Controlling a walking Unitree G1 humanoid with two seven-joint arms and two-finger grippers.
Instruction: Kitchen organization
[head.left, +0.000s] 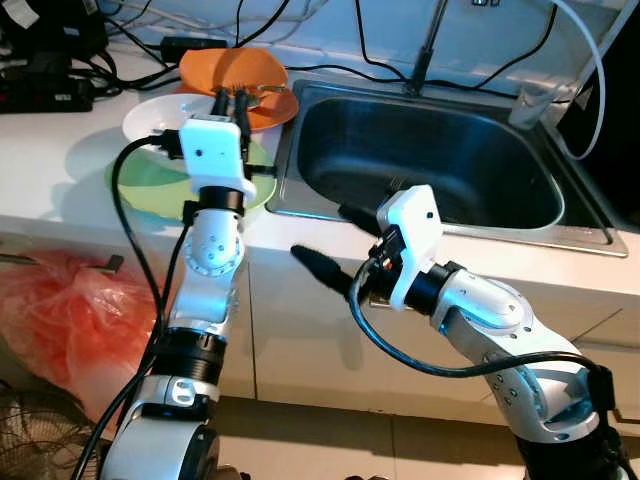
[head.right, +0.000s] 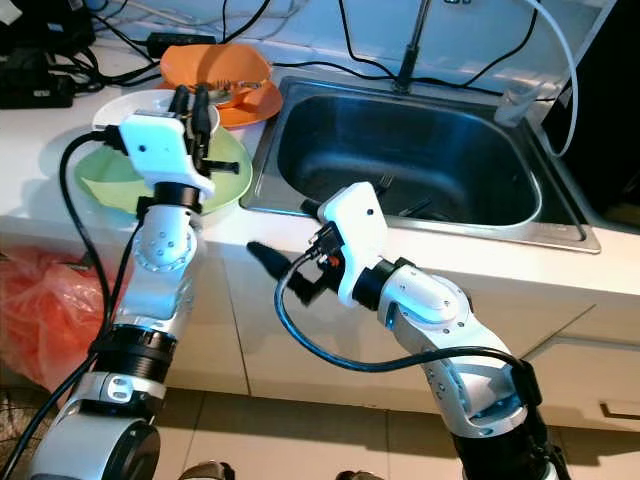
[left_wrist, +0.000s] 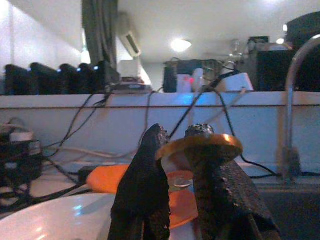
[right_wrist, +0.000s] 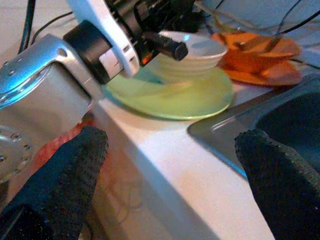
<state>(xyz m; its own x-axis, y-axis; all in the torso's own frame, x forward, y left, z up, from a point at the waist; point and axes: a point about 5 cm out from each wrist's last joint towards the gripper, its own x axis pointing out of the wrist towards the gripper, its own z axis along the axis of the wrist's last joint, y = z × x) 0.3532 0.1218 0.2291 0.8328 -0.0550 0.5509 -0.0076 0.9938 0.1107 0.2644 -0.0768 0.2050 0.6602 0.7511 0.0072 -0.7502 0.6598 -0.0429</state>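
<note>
While the left tool (head.left: 230, 100) is held over the dishes at the counter's (head.left: 60, 150) back, its fingers (left_wrist: 142, 185) are seen clamped on a piece of metal cutlery, which is lifted near two orange dishes (head.left: 255, 100). A white bowl (head.left: 160, 115) is set on a green plate (head.left: 150, 190) just beside the sink (head.left: 430, 160). The right tool (head.left: 335, 240) is held in front of the counter edge, higher than the sink rim, with its fingers spread wide apart and nothing between them. A slip is judged the main risk: only a thin piece of cutlery is pinched, so it could tilt and drop onto the crockery beneath (cables (head.left: 150, 45) trailing behind could also be snagged).
</note>
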